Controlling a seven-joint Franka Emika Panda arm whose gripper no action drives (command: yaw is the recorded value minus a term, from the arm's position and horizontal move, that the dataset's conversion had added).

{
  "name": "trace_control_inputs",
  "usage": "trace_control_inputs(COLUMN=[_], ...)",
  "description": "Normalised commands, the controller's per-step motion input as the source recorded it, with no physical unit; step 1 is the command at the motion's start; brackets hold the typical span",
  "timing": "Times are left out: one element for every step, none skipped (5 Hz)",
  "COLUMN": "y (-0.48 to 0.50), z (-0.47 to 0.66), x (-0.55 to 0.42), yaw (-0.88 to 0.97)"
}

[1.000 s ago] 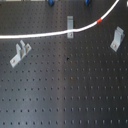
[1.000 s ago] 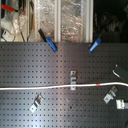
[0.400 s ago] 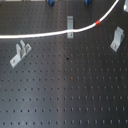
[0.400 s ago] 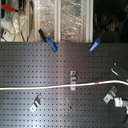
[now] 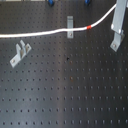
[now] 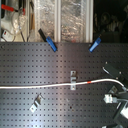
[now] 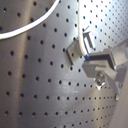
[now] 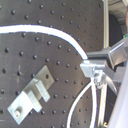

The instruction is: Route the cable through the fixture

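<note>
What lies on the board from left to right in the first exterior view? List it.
Left bracket → middle bracket → red band on the cable → right bracket.

The big black counter (image 5: 70, 95) with holes is mostly bare in the first exterior view, so there is lots of room there. The white cable (image 5: 45, 34) stretches across it. Three small metal brackets stick up: one (image 5: 70, 24) at the cable, two (image 5: 20, 52) below it.
</note>
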Motion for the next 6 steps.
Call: trace_control_inputs(y=[0.174,0.222,-0.013,0.009,-0.012,-0.181], z=[0.0,0.0,0.0,0.05,0.0,0.01], x=[-0.227,-0.378,-0.066,-0.541,-0.012,-0.21], yaw=[0.17,0.34,0.0,0.27,0.0,0.0])
